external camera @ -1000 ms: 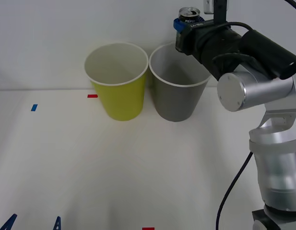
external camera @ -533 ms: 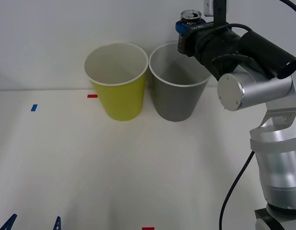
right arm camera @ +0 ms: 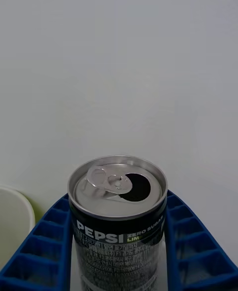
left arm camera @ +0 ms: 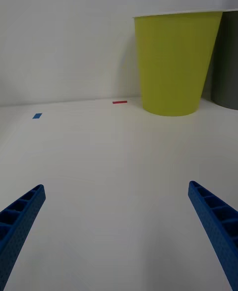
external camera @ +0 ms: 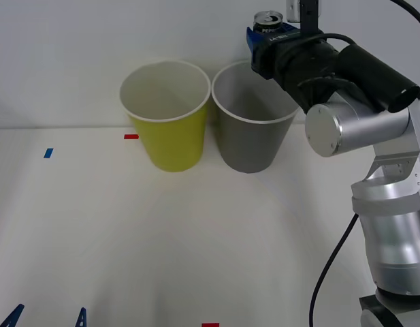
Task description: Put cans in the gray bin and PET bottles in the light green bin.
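Above the far rim of the gray bin point(external camera: 251, 126), the right gripper point(external camera: 265, 37) holds one Pepsi Zero can point(right arm camera: 118, 206) upright, its blue ribbed fingers point(right arm camera: 191, 244) opening on either side of the body, the opened top facing up. The step in hand looks like the drop itself: the can sits near the bin's back edge, and the gripper is already letting it go from there. The count is one can, one gray bin and one light green bin point(external camera: 167, 114) standing just beside each other. The left gripper point(left arm camera: 119, 231) waits low over the table point(external camera: 162, 238), fingers apart.
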Tool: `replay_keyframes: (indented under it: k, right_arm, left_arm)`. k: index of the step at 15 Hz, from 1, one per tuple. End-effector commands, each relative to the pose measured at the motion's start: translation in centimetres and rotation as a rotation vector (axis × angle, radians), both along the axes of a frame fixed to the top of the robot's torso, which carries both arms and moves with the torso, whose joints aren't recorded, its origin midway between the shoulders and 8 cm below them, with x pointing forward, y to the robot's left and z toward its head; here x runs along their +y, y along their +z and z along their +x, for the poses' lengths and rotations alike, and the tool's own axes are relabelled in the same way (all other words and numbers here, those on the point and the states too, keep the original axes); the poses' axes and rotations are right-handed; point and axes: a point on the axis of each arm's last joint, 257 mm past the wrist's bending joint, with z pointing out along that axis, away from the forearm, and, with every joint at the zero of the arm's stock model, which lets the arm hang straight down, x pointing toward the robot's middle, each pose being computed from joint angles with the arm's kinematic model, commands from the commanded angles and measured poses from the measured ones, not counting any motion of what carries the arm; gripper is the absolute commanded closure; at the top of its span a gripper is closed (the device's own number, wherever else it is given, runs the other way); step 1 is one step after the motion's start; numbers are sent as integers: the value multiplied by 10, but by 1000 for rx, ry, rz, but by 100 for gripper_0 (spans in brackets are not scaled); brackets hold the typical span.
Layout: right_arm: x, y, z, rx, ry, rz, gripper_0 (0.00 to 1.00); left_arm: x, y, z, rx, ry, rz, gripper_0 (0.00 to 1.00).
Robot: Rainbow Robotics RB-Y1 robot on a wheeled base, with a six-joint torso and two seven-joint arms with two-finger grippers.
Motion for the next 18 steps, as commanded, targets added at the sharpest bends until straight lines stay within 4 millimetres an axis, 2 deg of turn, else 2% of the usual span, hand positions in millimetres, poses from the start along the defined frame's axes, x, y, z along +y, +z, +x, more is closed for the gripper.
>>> replay_keyframes:
  k: [1, 5, 9, 11, 13, 15, 18]
  right_arm:
    - [6, 2, -2, -17, 11, -15, 38]
    - [8, 15, -8, -50, 7, -15, 35]
    - [-8, 40, -41, -134, -10, -4, 35]
    - [-13, 44, -55, -151, -6, 11, 6]
    - [-18, 31, -72, -148, -7, -1, 3]
    - [-30, 6, -99, -135, -15, -11, 3]
    - [-51, -47, -139, -83, -40, -14, 3]
  left_arm:
    - [0, 0, 0, 0, 0, 0, 0]
    - [0, 0, 0, 0, 0, 0, 0]
    - [0, 0, 0, 0, 0, 0, 0]
    - [0, 0, 0, 0, 0, 0, 0]
    - [0, 0, 0, 0, 0, 0, 0]
    - [0, 0, 0, 0, 0, 0, 0]
    - [0, 0, 0, 0, 0, 0, 0]
